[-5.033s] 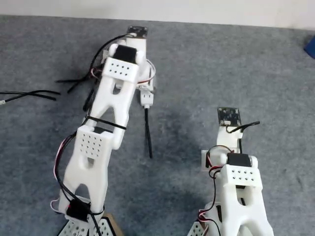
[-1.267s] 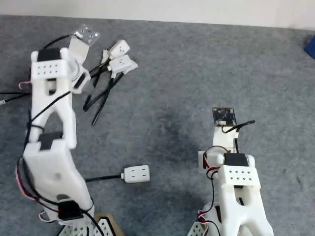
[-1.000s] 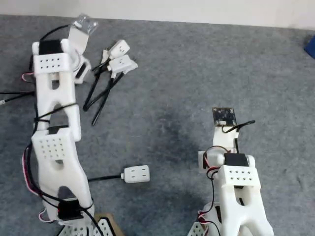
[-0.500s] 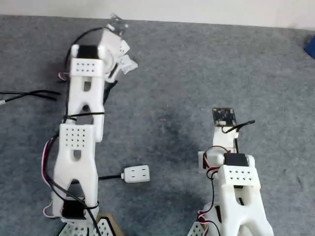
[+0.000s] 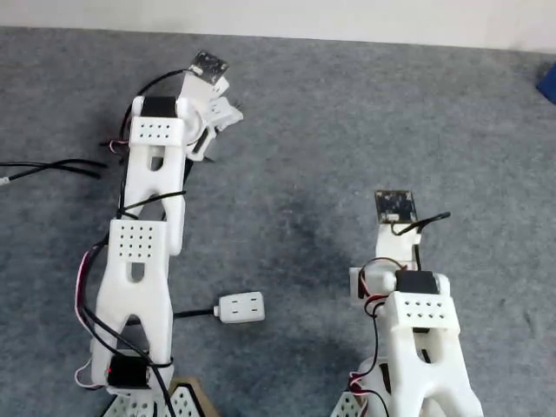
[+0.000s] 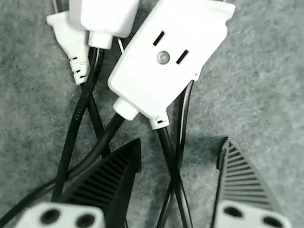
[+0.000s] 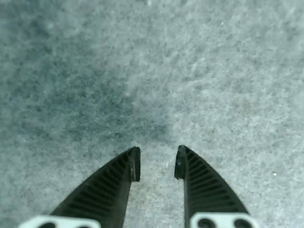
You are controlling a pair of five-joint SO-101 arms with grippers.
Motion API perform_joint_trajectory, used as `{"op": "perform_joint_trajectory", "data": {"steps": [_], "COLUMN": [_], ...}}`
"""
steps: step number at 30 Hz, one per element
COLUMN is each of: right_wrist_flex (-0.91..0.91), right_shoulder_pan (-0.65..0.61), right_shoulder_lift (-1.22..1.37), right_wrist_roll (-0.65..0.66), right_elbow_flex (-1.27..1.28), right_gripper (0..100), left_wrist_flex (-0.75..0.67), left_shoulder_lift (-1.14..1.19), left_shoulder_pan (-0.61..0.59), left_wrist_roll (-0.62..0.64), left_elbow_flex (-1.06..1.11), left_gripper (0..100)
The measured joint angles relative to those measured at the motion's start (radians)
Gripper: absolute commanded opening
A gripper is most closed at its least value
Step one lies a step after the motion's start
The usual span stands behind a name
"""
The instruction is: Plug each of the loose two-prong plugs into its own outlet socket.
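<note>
My left gripper [image 6: 179, 142] is open and hangs just above a white outlet socket block [image 6: 166, 57] that lies face up, two slots and a round hole showing. Its black cord [image 6: 168, 156] runs off to the lower left, past the left finger. Beside it lie a white plug body [image 6: 107, 16] and a smaller white plug [image 6: 71, 38] on black cords. From above, my left arm [image 5: 156, 139] stretches to the far left, covering this cluster [image 5: 228, 111]. Another white outlet socket [image 5: 241, 306] lies near the arm's base. My right gripper [image 7: 157, 161] is open by a narrow gap over bare carpet.
Grey carpet [image 5: 330, 130] covers the whole work area. Loose black wires [image 5: 52, 167] lie at the left edge. A blue object [image 5: 547, 82] pokes in at the right edge. My right arm [image 5: 421, 313] stands at the front right.
My left arm swung from the far left edge rightward over the cluster of white plugs and settled there. The right arm has not moved, and the near socket now lies where there was none before.
</note>
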Motion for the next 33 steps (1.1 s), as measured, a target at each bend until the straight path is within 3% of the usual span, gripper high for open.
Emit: {"op": "perform_joint_trajectory", "data": {"steps": [5,17,23,33], "right_wrist_flex": [0.023,0.023,0.023,0.023], "right_shoulder_pan": [0.0,0.0,0.0,0.0], "right_shoulder_lift": [0.0,0.0,0.0,0.0], "right_wrist_roll": [0.0,0.0,0.0,0.0], "right_elbow_flex": [0.0,0.0,0.0,0.0], "right_gripper": [13.4,13.4,13.4,13.4], "left_wrist_flex": [0.003,0.143,0.281,0.328], "left_shoulder_lift": [0.018,0.02,-0.012,-0.345], "left_shoulder_pan": [-0.009,-0.075,-0.089,-0.173], "left_wrist_roll": [0.002,-0.028,-0.084,-0.146], "left_elbow_flex": [0.009,-0.006,-0.141,-0.072], "left_gripper": [0,0,0,0]}}
